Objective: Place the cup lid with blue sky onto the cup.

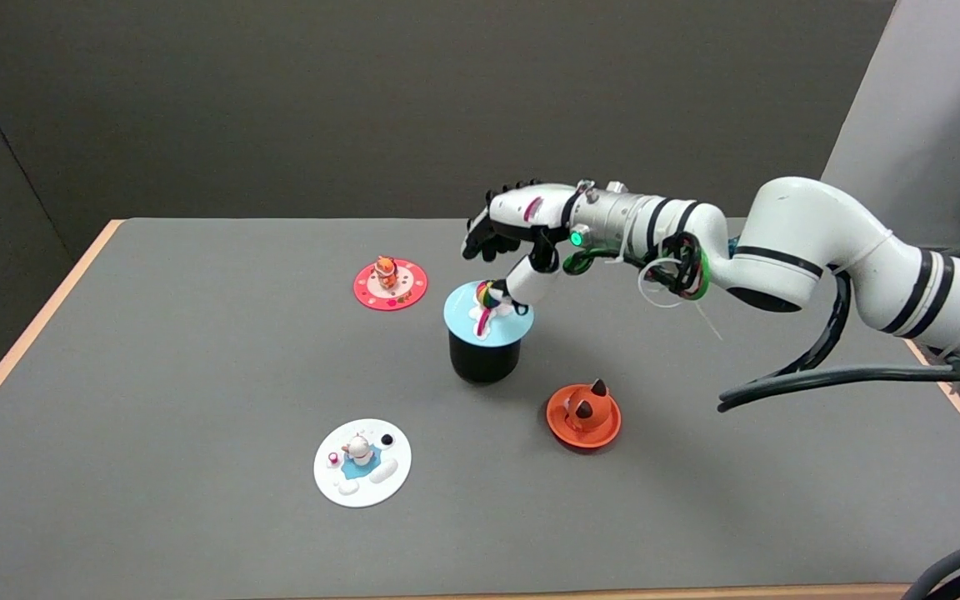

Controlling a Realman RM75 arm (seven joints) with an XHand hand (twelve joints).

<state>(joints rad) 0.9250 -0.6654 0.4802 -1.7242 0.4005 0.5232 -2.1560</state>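
The light-blue sky lid (469, 310), with a small rainbow figure (486, 295) on top, lies on the black cup (485, 358) near the table's middle. My right hand (517, 218) hovers just above and behind it, reaching in from the right. Its thumb (527, 283) points down beside the rainbow figure, touching or nearly touching it. The other fingers (482, 240) curl in the air above the lid's far edge, apart from the figure. Nothing is pinched between them.
A red lid with an orange figure (390, 284) lies left of the cup, toward the back. An orange lid with brown ears (583, 415) sits at the cup's front right. A white lid with a snowman (362, 462) lies at the front left. The grey table (197, 350) has wooden edges.
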